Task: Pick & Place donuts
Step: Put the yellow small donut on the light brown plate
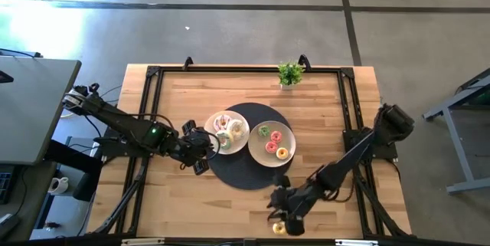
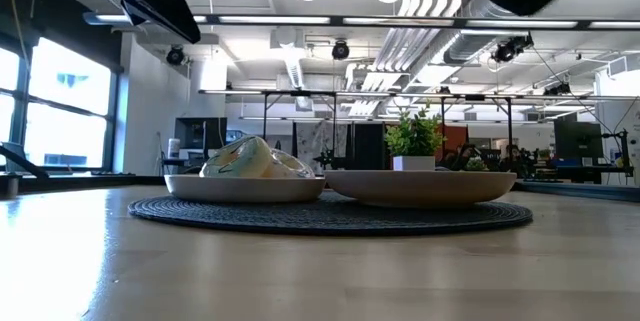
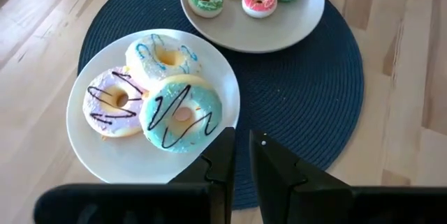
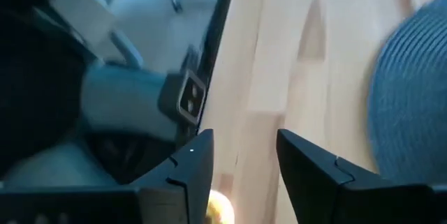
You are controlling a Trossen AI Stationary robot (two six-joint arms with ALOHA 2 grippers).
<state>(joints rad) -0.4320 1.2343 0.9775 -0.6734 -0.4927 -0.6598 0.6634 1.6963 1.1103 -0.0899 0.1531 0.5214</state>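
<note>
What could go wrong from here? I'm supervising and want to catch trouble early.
1. The yellow donut lies close to the front edge of the table, under the open right claw; a misjudged grab could knock it off.
2. The left claw hovers well above the table near the white plate holding three large donuts; moving down could shove it.

Robotics lab or open industrial workspace. Bare concrete floor (image 1: 230,24) surrounds a wooden tabletop (image 1: 230,200) edged by a black metal frame (image 1: 348,100). Low view: exposed ceiling ducts (image 2: 420,1), hanging lights, large windows (image 2: 60,101), monitors and desks in the background. A grey desk (image 1: 31,108) stands beside the rig. Small potted plant (image 1: 289,73) on the tabletop.
</note>
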